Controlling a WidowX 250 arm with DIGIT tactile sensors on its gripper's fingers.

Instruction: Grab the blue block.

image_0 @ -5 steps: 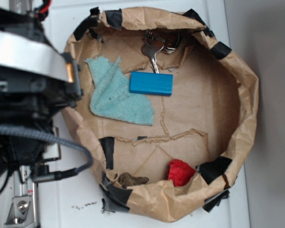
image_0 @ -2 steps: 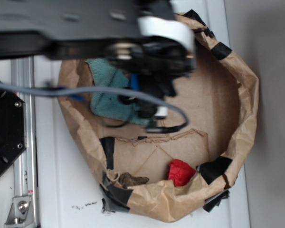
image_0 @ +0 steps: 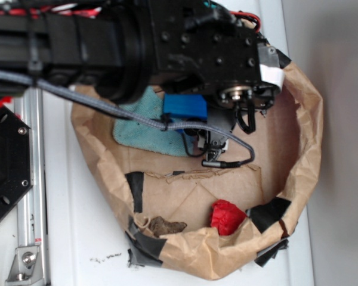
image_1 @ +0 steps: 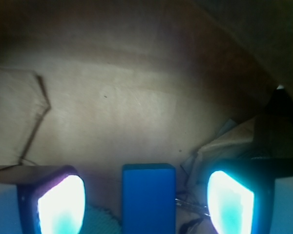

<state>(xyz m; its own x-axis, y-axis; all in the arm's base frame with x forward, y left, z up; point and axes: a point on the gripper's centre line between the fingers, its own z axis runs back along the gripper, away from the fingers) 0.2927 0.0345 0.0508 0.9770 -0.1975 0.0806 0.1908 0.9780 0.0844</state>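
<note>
Blue smooth rectangular block (image_1: 149, 197) sits between the spread jaws of the gripper (image_1: 146, 202), neither pad touching it yet, so it looks lined up for a pinch. It lies on the brown paper surface (image_0: 274, 149) beside the pale teal fuzzy cloth (image_0: 137, 128).

No lettering, label, brand, number or sign can be read anywhere in either view; the black arm housing and its white band carry no legible marks, and the wrist view is too dim and glary to show any writing.
</note>
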